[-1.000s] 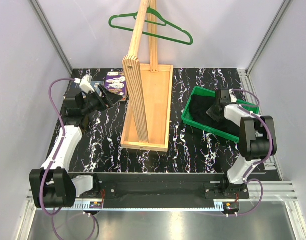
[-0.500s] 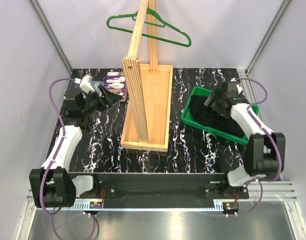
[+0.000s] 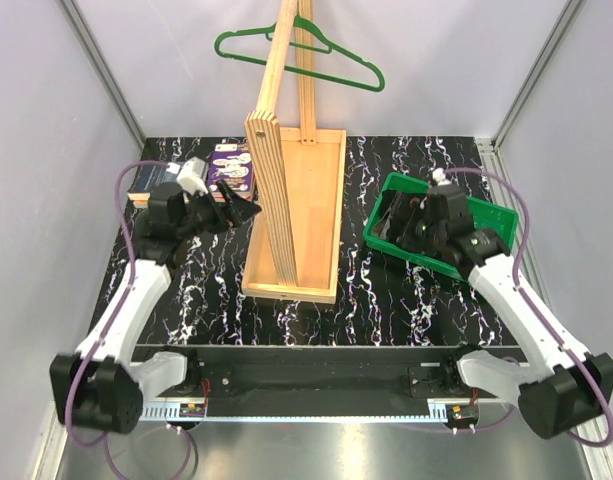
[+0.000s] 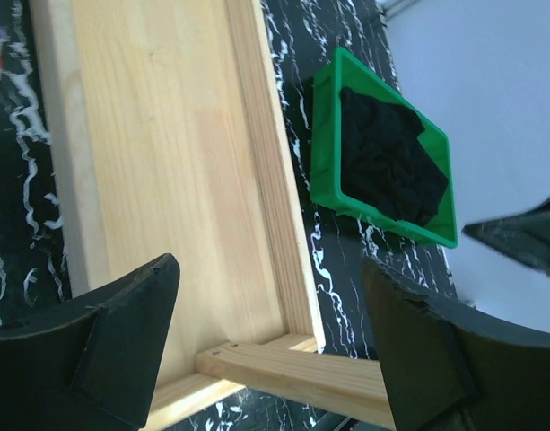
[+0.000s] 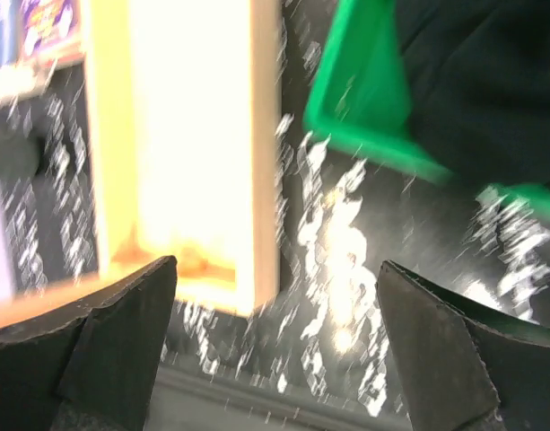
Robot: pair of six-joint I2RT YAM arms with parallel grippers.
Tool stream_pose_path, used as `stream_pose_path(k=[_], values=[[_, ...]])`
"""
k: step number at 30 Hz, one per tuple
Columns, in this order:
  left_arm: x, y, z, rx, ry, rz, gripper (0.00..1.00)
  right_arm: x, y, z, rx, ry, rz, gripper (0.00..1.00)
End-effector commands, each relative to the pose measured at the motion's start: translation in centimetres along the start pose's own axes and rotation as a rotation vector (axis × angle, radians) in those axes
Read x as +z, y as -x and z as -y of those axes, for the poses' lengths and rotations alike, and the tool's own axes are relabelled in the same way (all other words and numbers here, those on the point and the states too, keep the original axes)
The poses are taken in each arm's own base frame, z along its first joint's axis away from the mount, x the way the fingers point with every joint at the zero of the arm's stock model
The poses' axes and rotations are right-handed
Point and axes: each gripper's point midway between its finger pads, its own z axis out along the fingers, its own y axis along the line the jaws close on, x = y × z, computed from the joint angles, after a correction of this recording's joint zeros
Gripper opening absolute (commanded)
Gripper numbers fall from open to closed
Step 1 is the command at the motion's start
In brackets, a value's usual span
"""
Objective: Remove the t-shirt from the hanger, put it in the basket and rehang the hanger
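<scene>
A black t-shirt (image 4: 387, 166) lies bunched in a green tray (image 4: 321, 153) on the right side of the marbled black bench (image 3: 386, 300), off its hanger (image 3: 372, 76). The thin green hanger hangs bare from the top of a tall wooden stand (image 3: 276, 150) at the back, high above the bench and well apart from the shirt.

The right claw (image 3: 411, 215) hovers over the tray's inner end, above the shirt. Its wrist camera (blurred) shows the two fingers (image 5: 95, 350) spread wide with nothing between them, only the bench, a corner of the tray and the pale wooden base (image 3: 321, 200) of the stand below.

The left claw (image 3: 248, 208) hangs just beside the stand on its left, pointing across it. Its jaws also stand wide apart and grip nothing; between its fingers (image 4: 95, 350) the wrist camera looks over the wooden base to the tray and the crumpled shirt beyond.

A purple book (image 3: 231, 165) lies at the back left of the bench, behind the left claw.
</scene>
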Motion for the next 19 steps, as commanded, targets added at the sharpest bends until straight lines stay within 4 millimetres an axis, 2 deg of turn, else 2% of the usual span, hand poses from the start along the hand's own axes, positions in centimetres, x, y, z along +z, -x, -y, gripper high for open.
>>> stream_pose_path(k=[1,2,3,4,5,6,7,8,9,11,12,13,14,15,16,18,19], values=[[-4.8,2.4,1.1,0.05,0.081,0.193,0.87,-2.4,-3.5,-1.6,0.058,0.108,-0.07,1.0],[-5.7,2.2,1.2,0.052,0.089,0.215,0.87,-2.3,-4.4,-1.2,0.06,0.106,-0.079,0.99],[-6.3,1.0,0.7,0.034,0.104,0.208,0.88,-2.6,-4.8,-1.0,0.061,0.114,-0.08,1.0],[-7.9,1.0,1.8,0.05,0.073,0.252,0.88,-3.3,-4.8,-0.9,0.057,0.129,-0.055,1.0],[-8.6,0.5,2.0,0.044,0.064,0.263,0.88,-3.2,-5.6,0.0,0.063,0.112,-0.062,1.0],[-8.7,-1.2,1.1,0.006,0.078,0.238,0.88,-3.4,-5.9,0.4,0.065,0.109,-0.052,1.0],[-9.8,-1.6,1.6,0.005,0.054,0.269,0.88,-3.9,-5.8,0.6,0.069,0.113,-0.021,1.0],[-10.0,-2.6,1.7,-0.008,0.034,0.255,0.88,-3.7,-6.6,1.5,0.077,0.096,-0.025,1.0],[-9.7,-4.3,0.7,-0.055,0.038,0.227,0.88,-3.8,-6.9,1.9,0.081,0.094,-0.017,1.0],[-10.5,-5.9,1.0,-0.076,-0.012,0.235,0.88,-4.1,-7.4,2.4,0.098,0.106,0.004,1.0],[-10.1,-7.5,0.0,-0.125,-0.008,0.213,0.89,-4.2,-7.7,2.5,0.108,0.113,0.009,1.0],[-10.7,-7.9,0.3,-0.125,-0.04,0.241,0.9,-4.6,-7.8,2.5,0.133,0.132,0.023,1.0],[-10.9,-8.3,0.4,-0.134,-0.057,0.246,0.92,-4.1,-8.8,2.8,0.131,0.149,0.01,1.0],[-10.7,-9.2,-0.2,-0.164,-0.061,0.241,0.93,-4.0,-9.3,2.7,0.133,0.173,0.006,1.0],[-11.4,-9.2,0.4,-0.15,-0.098,0.28,0.93,-4.2,-9.8,2.3,0.146,0.216,-0.003,1.0],[-11.4,-9.8,0.0,-0.177,-0.117,0.295,0.97,-3.4,-11.4,2.9,0.164,0.225,-0.04,1.0],[-12.1,-9.7,0.7,-0.16,-0.157,0.333,0.98,-3.9,-12.1,2.3,0.172,0.275,-0.069,1.0]])
